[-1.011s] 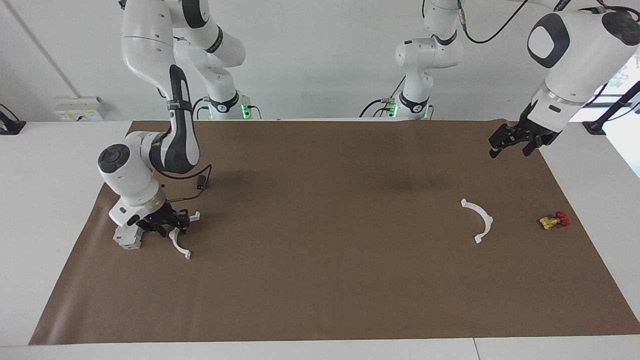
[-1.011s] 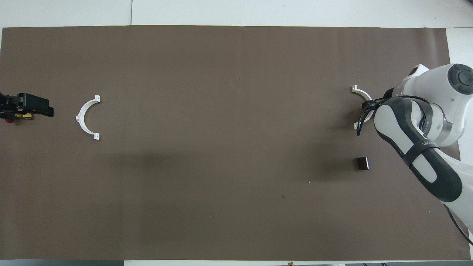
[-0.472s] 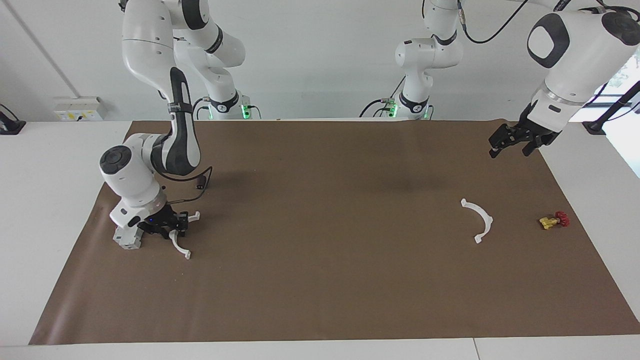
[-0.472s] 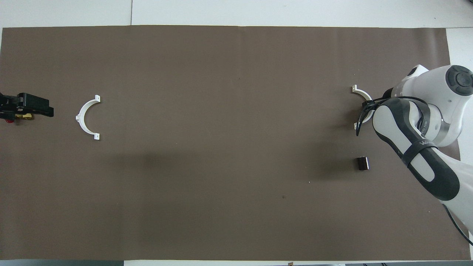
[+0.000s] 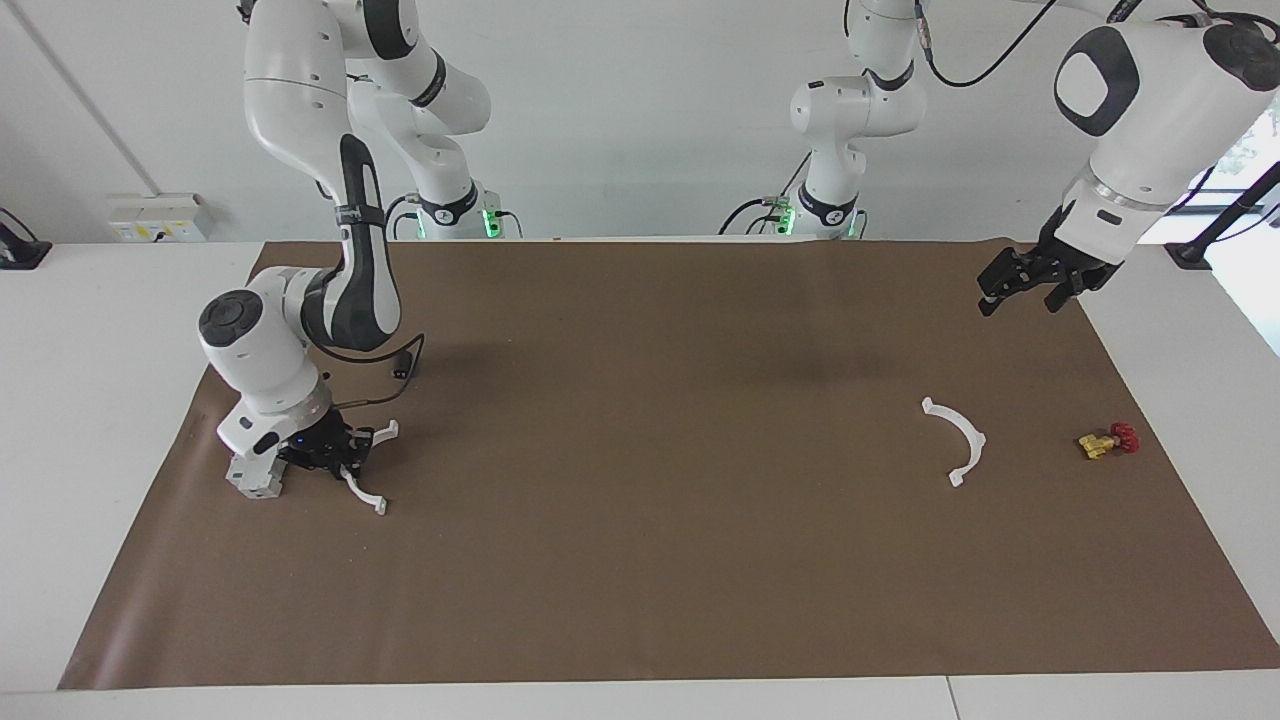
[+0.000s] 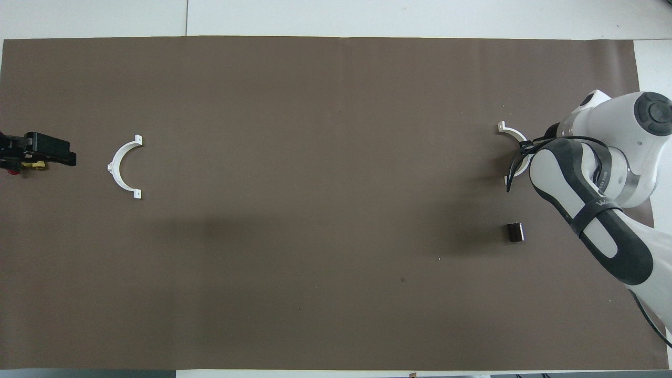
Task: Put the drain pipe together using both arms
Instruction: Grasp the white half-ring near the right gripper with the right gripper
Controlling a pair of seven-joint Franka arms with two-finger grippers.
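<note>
1. Facing view: the right gripper (image 5: 338, 455), low at the right arm's end of the brown mat (image 5: 640, 560), is clamped on one thin white plastic half-ring (image 5: 366, 470) beside a grey boxy block (image 5: 255, 478).
2. The second white half-ring (image 5: 958, 440) lies on the mat at the left arm's end, near a small red-and-yellow piece (image 5: 1108, 440).
3. The left gripper (image 5: 1020, 290) waits raised, fingers apart.

Right gripper (image 5: 345, 452) jaws now closed on its white half-ring (image 5: 362, 487), half-ring shifted slightly
</note>
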